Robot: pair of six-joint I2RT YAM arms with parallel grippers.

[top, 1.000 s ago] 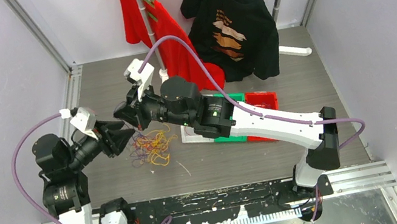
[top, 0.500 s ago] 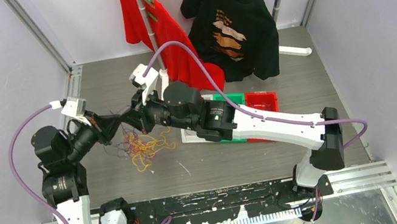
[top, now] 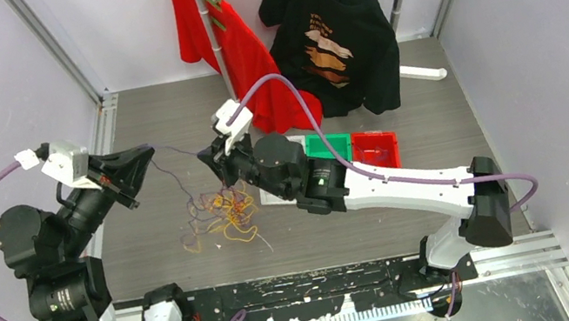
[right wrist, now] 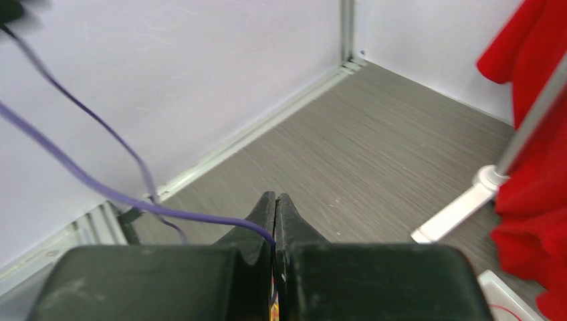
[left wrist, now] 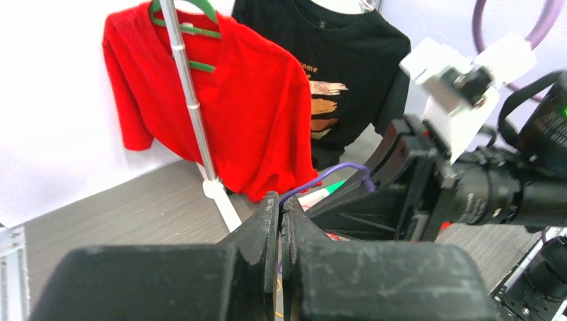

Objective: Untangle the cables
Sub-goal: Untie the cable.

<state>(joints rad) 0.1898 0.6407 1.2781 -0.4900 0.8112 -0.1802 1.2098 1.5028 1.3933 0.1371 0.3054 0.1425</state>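
The cables [top: 220, 214] lie as a loose tangle of red, yellow and purple strands on the grey floor between the two arms. One purple cable [top: 176, 149] is stretched in the air between the grippers. My left gripper [top: 147, 152] is raised at the left, shut on that cable partway along. My right gripper [top: 205, 153] is shut on the same purple cable [right wrist: 167, 212] a short way to the right, above the tangle. In the left wrist view my left gripper [left wrist: 280, 198] pinches the strand at its tips. My right gripper [right wrist: 275, 198] holds it deeper between the fingers.
A red shirt [top: 240, 53] and a black shirt [top: 337, 27] hang on a rack at the back, whose white foot [top: 424, 72] rests on the floor. A green bin [top: 330, 145] and a red bin [top: 374, 145] sit under the right arm. Walls enclose both sides.
My left gripper has shut on the purple cable and pulled up and to the left. The right gripper has drifted right, so the cable now spans between them above the tangle.
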